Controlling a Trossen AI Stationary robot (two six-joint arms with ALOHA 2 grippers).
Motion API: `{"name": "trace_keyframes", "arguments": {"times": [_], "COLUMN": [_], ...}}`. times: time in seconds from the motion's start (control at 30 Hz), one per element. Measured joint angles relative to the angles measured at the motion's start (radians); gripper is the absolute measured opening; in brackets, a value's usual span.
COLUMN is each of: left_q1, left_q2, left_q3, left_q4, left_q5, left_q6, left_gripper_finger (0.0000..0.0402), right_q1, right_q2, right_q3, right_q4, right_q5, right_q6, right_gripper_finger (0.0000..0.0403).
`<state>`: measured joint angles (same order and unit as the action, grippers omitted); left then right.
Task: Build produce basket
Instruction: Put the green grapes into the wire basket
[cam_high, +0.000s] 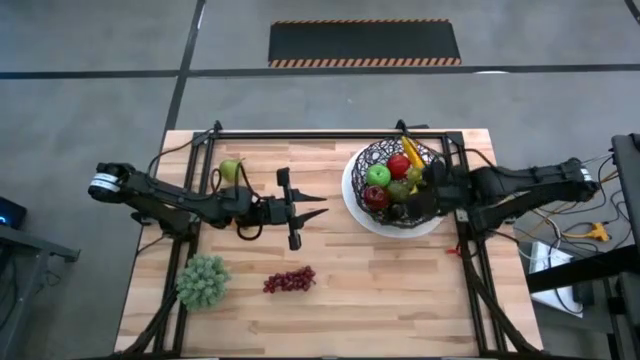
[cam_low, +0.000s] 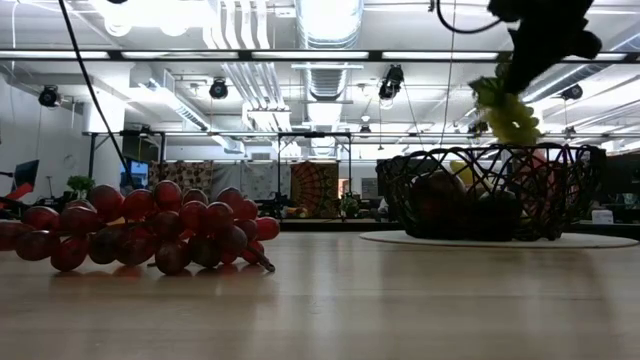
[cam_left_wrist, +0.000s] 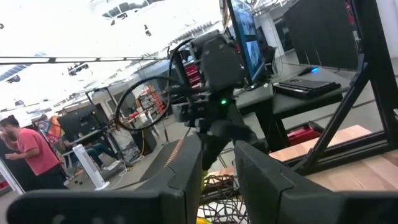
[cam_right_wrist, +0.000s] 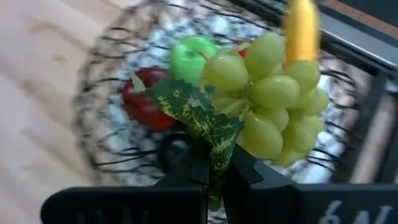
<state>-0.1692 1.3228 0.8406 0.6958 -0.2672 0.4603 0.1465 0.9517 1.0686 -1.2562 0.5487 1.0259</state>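
The black wire basket (cam_high: 352, 170) on its white plate stands at the table's right side, with red and green apples and a yellow fruit inside. My right gripper (cam_right_wrist: 214, 180) hovers over it, shut on a bunch of green grapes (cam_right_wrist: 273, 106). In the low view the grapes (cam_low: 512, 118) hang just above the basket's rim (cam_low: 490, 150). My left gripper (cam_high: 312, 206) is open at mid-table and touches nothing. Purple grapes (cam_high: 289, 281) lie on the near part of the table, and a pear (cam_high: 231, 170) lies toward the far left. My right gripper pinches the green grapes between its two fingers at the stem end, where a mottled green leaf (cam_right_wrist: 217, 152) sits. The fingers point down from above. The bunch hangs below the gripper (cam_low: 540, 50), lifted clear of the table and the basket.
A frilly pale-green leafy bunch (cam_high: 203, 281) lies near the table's near left corner. Black frame bars run along the table's far edge and both sides. Bare wood lies between the purple grapes (cam_low: 140, 235) and the basket.
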Motion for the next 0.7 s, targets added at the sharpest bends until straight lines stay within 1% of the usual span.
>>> {"name": "trace_keyframes", "arguments": {"times": [0.1, 0.2, 0.47, 0.7], "left_q1": [0.000, 0.001, 0.001, 0.000], "left_q2": [0.000, 0.000, -0.001, -0.001], "left_q3": [0.000, -0.001, -0.005, -0.005], "left_q4": [0.000, 0.000, -0.001, 0.000], "left_q5": [0.000, -0.002, -0.003, -0.003], "left_q6": [0.000, 0.003, 0.018, 0.019], "left_gripper_finger": [0.0081, 0.0081, 0.0081, 0.0081], "right_q1": [-0.060, -0.097, -0.143, -0.202], "right_q2": [-0.015, -0.023, -0.015, -0.014], "right_q3": [-0.010, -0.030, -0.134, -0.211], "right_q4": [-0.022, -0.021, 0.023, 0.094], "right_q5": [-0.052, -0.102, -0.143, -0.217], "right_q6": [-0.024, -0.062, -0.067, -0.103], "right_gripper_finger": [0.0009, 0.0009, 0.0009, 0.0009]}}
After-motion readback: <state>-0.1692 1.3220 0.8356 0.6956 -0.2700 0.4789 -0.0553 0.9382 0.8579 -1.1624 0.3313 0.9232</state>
